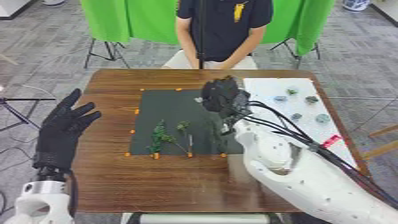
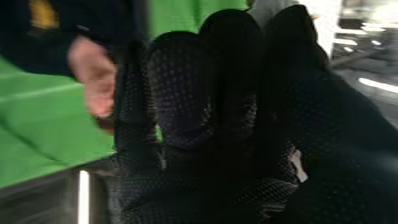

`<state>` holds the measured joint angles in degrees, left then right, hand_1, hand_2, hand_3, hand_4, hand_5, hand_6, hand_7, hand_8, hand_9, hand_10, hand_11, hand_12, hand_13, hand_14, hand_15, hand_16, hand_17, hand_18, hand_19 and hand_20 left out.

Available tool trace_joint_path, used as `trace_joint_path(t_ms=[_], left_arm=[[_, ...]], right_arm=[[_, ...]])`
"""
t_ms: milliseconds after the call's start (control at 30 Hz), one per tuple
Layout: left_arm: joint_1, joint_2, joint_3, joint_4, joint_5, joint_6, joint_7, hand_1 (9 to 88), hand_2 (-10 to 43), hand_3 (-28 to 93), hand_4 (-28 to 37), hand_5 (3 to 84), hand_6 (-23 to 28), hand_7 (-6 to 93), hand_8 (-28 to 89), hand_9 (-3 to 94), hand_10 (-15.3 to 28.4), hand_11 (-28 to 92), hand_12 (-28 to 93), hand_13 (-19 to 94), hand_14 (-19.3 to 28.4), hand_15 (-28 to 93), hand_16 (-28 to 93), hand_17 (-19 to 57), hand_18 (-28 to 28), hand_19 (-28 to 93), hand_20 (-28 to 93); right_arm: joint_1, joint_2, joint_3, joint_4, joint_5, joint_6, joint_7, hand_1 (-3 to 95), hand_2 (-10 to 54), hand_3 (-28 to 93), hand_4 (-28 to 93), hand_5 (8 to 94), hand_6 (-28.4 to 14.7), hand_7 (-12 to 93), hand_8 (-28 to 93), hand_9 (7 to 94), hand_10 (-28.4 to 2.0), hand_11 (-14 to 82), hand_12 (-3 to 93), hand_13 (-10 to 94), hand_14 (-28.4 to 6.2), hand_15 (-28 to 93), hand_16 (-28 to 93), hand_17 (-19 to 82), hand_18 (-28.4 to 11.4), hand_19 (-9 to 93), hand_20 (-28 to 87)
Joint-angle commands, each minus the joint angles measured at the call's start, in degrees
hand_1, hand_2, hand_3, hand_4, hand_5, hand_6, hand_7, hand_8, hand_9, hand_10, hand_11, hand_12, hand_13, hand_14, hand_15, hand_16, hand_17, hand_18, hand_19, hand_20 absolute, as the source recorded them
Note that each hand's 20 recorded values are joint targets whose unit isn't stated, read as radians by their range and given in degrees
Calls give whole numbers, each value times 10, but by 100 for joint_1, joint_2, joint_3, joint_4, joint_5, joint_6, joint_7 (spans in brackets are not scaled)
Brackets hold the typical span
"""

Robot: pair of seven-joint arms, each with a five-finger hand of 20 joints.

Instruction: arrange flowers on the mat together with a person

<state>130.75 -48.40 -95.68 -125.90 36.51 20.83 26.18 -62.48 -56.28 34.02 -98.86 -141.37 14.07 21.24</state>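
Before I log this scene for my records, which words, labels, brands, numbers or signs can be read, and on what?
No text can be read.
Small red-and-white strip near the right edge of the white rectangular sheet: its marks are too small to read.
Dark rectangular mat: no lettering I can make out.

dark mat [image 1: 160,107]: flat, right of the left hand's [image 1: 58,135] fingers | leafy sprig [image 1: 158,136]: green, long, lying on the mat, nearest greenery to those fingers | smaller sprig [image 1: 183,126]: green, beside it, farther right of them | small flower pieces [image 1: 322,118]: grey-green, spread on a white sheet [image 1: 266,87], farthest from those fingers
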Motion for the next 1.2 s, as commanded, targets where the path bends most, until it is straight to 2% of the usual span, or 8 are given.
trace_joint_path(t_ms=[33, 267, 400, 433, 667, 733, 900, 1200], left_arm=[[-332, 140, 110, 55, -30, -70, -1, 227, 45, 787, -281, 351, 35, 125, -98, 383, 180, 222, 105, 292, 272, 480, -72, -86, 238, 470, 158], [-1195, -57, 430, 306, 304, -440, -560, 229, 44, 786, -278, 352, 36, 124, -97, 384, 180, 222, 105, 292, 272, 480, -72, -86, 239, 472, 159], [-1445, -89, 545, 386, 376, -548, -643, 231, 43, 787, -277, 352, 36, 123, -97, 384, 180, 222, 105, 292, 272, 480, -72, -85, 239, 473, 160], [-1454, -183, 509, 387, 455, -604, -712, 231, 43, 787, -276, 352, 36, 123, -97, 384, 181, 222, 105, 292, 272, 479, -72, -85, 239, 473, 160], [-1595, -123, 616, 479, 418, -694, -632, 234, 43, 786, -274, 352, 35, 123, -97, 384, 180, 221, 105, 293, 272, 480, -72, -85, 240, 474, 160], [-1738, -296, 604, 555, 555, -874, -777, 235, 42, 787, -273, 352, 36, 123, -97, 384, 180, 221, 105, 293, 272, 480, -72, -85, 240, 475, 160], [-1775, -412, 582, 588, 649, -994, -846, 237, 40, 789, -270, 352, 36, 123, -96, 385, 180, 222, 105, 293, 273, 481, -72, -85, 239, 475, 160], [-1857, -401, 645, 645, 644, -1044, -877, 242, 39, 792, -263, 352, 36, 124, -97, 385, 180, 222, 105, 293, 273, 481, -72, -85, 238, 475, 159]], right_arm=[[241, -1352, -978, 370, -453, -48, -307, 561, -95, 611, -283, 844, 63, 174, -5, 844, -82, 372, 318, 776, -55, 603, 235, 271, -192, 723, 188], [425, -1745, -1315, 795, -942, -270, -188, 557, -95, 612, -283, 842, 64, 178, -8, 829, -82, 378, 322, 751, -60, 615, 233, 237, -186, 700, 190], [518, -1830, -1391, 904, -1120, -502, -103, 553, -95, 615, -283, 840, 66, 178, -12, 822, -80, 380, 324, 725, -68, 633, 234, 196, -181, 683, 195], [516, -1836, -1391, 927, -1212, -505, -141, 551, -95, 615, -283, 840, 65, 179, -12, 815, -79, 379, 327, 715, -70, 639, 234, 186, -178, 676, 196], [438, -1821, -1262, 923, -1595, -1020, -346, 533, -95, 616, -283, 802, 66, 175, -25, 779, -83, 354, 343, 662, -77, 661, 208, 153, -172, 646, 212], [531, -1768, -1372, 904, -1563, -1132, -193, 528, -95, 613, -283, 796, 66, 174, -29, 767, -86, 359, 335, 654, -79, 663, 203, 149, -171, 643, 216], [650, -1705, -1572, 879, -1468, -1185, 10, 509, -95, 608, -283, 765, 63, 180, -40, 729, -96, 391, 298, 624, -85, 669, 186, 132, -172, 635, 232], [811, -1684, -1769, 882, -1349, -1108, 287, 443, -95, 679, -283, 696, 63, 179, -75, 689, -109, 454, 232, 601, -93, 683, 168, 121, -173, 632, 256]])
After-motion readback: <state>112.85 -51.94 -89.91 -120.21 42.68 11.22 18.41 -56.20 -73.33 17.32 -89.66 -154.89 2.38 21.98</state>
